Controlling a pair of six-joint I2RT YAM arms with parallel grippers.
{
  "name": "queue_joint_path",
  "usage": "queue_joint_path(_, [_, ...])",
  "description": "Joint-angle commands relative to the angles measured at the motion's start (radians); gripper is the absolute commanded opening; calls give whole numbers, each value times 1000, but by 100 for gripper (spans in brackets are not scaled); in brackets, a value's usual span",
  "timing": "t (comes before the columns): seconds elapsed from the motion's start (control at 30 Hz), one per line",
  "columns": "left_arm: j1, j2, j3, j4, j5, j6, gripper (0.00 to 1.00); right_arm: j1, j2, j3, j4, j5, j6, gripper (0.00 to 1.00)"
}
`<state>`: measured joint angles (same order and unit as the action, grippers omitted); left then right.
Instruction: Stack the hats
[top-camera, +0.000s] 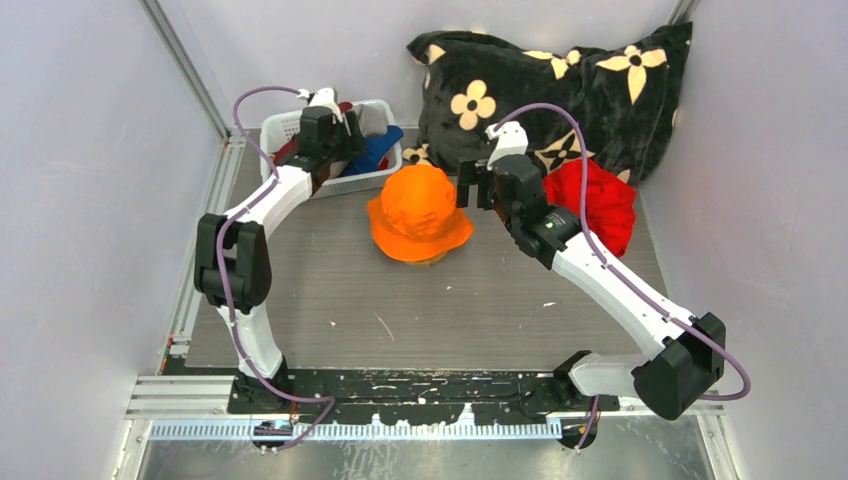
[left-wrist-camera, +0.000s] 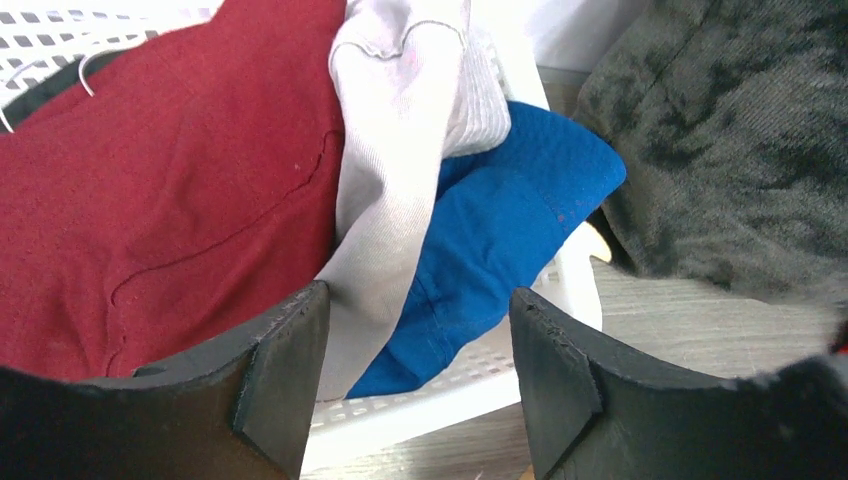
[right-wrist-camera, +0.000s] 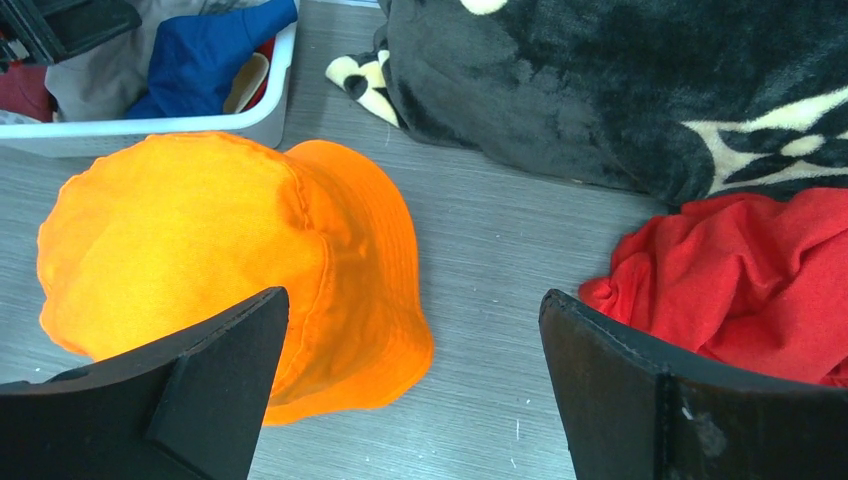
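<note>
An orange hat (top-camera: 420, 212) sits crown up mid-table and also shows in the right wrist view (right-wrist-camera: 230, 260). A bright red hat (top-camera: 598, 205) lies crumpled at the right, against the cushion (right-wrist-camera: 740, 270). A white basket (top-camera: 275, 125) at the back left holds the dark red hat (left-wrist-camera: 170, 180), the grey hat (left-wrist-camera: 400, 150) and the blue hat (left-wrist-camera: 510, 230). The black hat is hidden. My left gripper (left-wrist-camera: 420, 385) is open and empty, low over the hats in the basket. My right gripper (right-wrist-camera: 415, 385) is open and empty above the table, between the orange and bright red hats (top-camera: 470, 185).
A black cushion with cream flowers (top-camera: 560, 90) leans in the back right corner, close behind the bright red hat. Pale walls close in the left, back and right sides. Grey table surface (top-camera: 450, 310) lies in front of the orange hat.
</note>
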<state>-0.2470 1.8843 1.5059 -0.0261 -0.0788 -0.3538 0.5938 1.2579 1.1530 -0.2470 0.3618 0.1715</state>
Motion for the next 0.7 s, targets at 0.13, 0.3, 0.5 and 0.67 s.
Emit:
queue_joint_path(0.13, [1, -43, 3, 137, -67, 51, 66, -4, 6, 2, 58, -36, 18, 100])
queue_joint_path(0.3, [1, 8, 49, 109, -61, 81, 35, -3, 2, -13, 64, -37, 21, 100])
queue_joint_path(0.5, [-1, -37, 84, 90, -35, 78, 0, -4, -17, -28, 63, -30, 27, 100])
queue_joint_path(0.67, [-1, -103, 245, -4, 33, 77, 0, -4, -28, -33, 69, -37, 29, 100])
